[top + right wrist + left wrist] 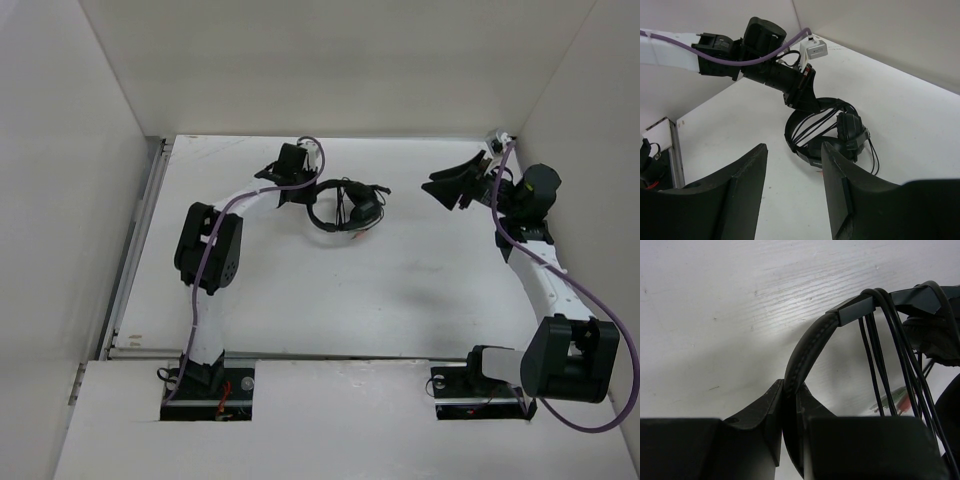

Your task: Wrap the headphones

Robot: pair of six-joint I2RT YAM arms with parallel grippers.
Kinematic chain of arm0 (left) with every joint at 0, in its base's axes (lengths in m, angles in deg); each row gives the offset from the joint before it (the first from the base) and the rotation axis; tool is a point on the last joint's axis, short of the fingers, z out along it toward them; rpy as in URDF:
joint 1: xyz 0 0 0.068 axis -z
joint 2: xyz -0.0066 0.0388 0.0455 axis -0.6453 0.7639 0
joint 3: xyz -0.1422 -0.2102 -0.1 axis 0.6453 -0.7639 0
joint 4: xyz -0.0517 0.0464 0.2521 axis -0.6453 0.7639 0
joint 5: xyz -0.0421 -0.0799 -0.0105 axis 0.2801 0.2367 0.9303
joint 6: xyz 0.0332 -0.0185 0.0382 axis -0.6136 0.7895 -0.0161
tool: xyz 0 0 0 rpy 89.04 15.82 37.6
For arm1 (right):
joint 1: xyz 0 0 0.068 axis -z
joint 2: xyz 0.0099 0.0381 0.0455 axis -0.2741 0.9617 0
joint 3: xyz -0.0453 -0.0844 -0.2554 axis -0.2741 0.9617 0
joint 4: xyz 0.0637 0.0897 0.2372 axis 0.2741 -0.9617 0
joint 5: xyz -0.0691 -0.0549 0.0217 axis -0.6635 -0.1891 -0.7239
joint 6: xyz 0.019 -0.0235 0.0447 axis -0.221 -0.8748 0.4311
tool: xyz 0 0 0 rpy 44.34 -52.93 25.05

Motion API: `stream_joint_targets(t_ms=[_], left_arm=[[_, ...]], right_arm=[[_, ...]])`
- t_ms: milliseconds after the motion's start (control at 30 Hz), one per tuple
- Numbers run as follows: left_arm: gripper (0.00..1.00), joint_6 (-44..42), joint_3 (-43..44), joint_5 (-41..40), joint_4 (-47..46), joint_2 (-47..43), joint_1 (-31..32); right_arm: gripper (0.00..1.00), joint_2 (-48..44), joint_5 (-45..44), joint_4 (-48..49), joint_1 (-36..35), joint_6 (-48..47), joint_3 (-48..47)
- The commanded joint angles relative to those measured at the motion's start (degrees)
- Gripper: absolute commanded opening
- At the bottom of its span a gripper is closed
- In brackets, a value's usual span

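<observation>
Top view: black round headphones (345,207) lie far centre on the white table (400,290), with the left gripper (303,192) at their left rim.
Left wrist: jaws clamped on the stitched padded headband (807,352), thin glossy cable (875,355) looped over it.
Right wrist: right gripper (793,150) wide apart and empty, headphones well beyond it.

A white table (400,290) stands boxed in by plain white walls (340,60) under soft, even light.
</observation>
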Motion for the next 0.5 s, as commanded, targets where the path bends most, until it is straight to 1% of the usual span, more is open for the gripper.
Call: stream_joint_targets(t_ms=[0, 200, 267, 333, 400, 467], left_arm=[[0.07, 1.9, 3.3, 0.8, -1.3, 0.2, -0.5], [0.08, 1.5, 4.0, -2.2, -1.2, 2.2, -0.7], [0.11, 1.5, 4.3, -2.4, -1.2, 2.8, -0.8], [0.18, 1.5, 4.6, -2.6, -1.2, 3.4, -0.9], [0.18, 1.6, 4.8, -3.0, -1.1, 3.8, -0.9], [0.23, 1.6, 4.9, -3.2, -1.1, 4.0, -0.9]], right_arm=[[0.53, -1.4, 0.8, 2.6, 0.9, -0.2, 0.2], [0.53, -1.3, 0.9, 2.6, 1.4, -0.1, 0.2], [0.53, -1.3, 0.9, 2.6, 1.6, -0.1, 0.3], [0.53, -1.3, 0.9, 2.6, 1.8, -0.1, 0.4], [0.53, -1.4, 0.9, 2.6, 1.9, -0.1, 0.5], [0.54, -1.6, 0.9, 2.6, 2.0, -0.1, 0.7]])
